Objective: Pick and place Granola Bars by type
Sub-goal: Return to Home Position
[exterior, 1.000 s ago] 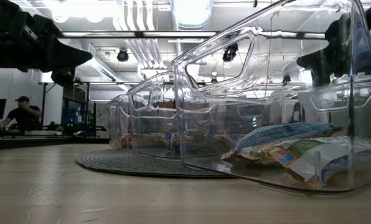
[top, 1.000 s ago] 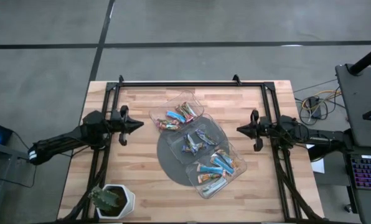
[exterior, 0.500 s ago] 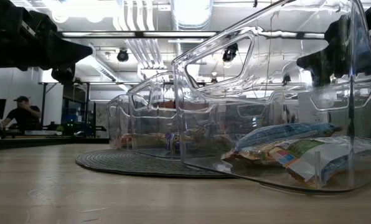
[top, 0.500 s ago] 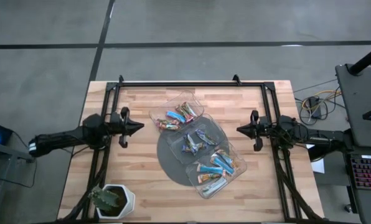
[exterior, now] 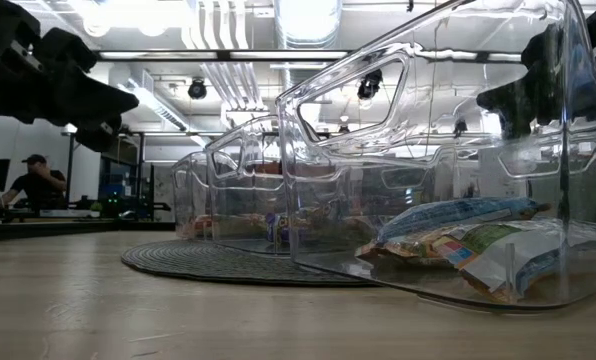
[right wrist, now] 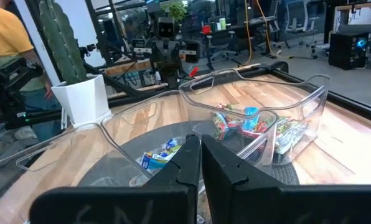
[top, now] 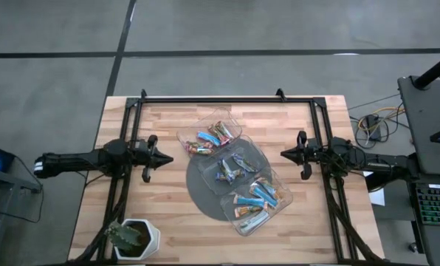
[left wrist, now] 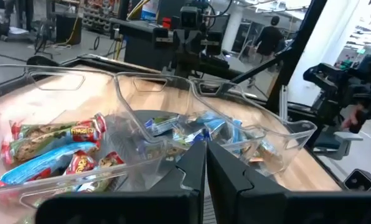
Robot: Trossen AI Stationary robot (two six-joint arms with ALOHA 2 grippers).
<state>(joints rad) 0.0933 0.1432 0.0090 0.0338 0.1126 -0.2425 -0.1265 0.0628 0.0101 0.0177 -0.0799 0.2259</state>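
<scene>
Shiny, crinkled Granola Bars point(top: 251, 198) in blue, green and orange-brown are lying heaped in three clear moulded plastic trays point(exterior: 428, 120). The trays are sitting in a diagonal row across one round grey disc point(top: 199, 193) on the pale wooden table point(top: 168, 214). Wrapper lettering is too small to read. The left gripper point(top: 163, 157) and right gripper point(top: 282, 154) are hovering on either side, jaws pressed together and empty.

High camera straight down on my whole table point(top: 168, 118), low camera at six o'clock looking level toward twelve, close on the nearest tray point(exterior: 428, 120), left wrist camera facing three, right wrist facing nine, all sharing the trays point(top: 207, 171).
</scene>
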